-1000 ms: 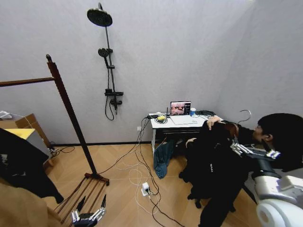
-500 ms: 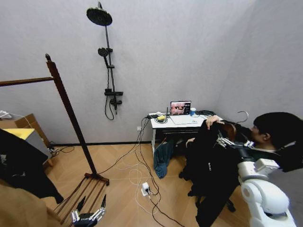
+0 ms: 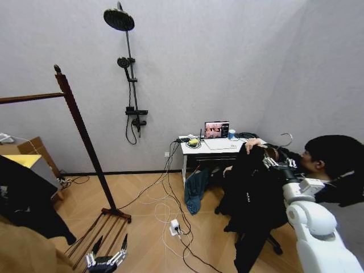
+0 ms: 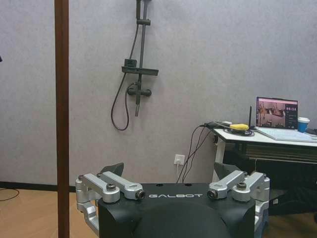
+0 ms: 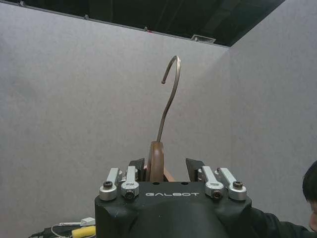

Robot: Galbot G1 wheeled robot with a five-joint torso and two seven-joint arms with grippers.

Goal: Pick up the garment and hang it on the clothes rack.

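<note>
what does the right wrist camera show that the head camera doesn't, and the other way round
Right wrist alone: the right hand straddling the wooden hanger neck. Head alone: the black garment hanging from a person's hand, the clothes rack far off, the left hand low by its base. Both: the metal hook and right hand.

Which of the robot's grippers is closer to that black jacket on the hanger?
Right. The right gripper is at the jacket, around its wooden hanger. The left gripper hangs low by the clothes rack, far away.
</note>
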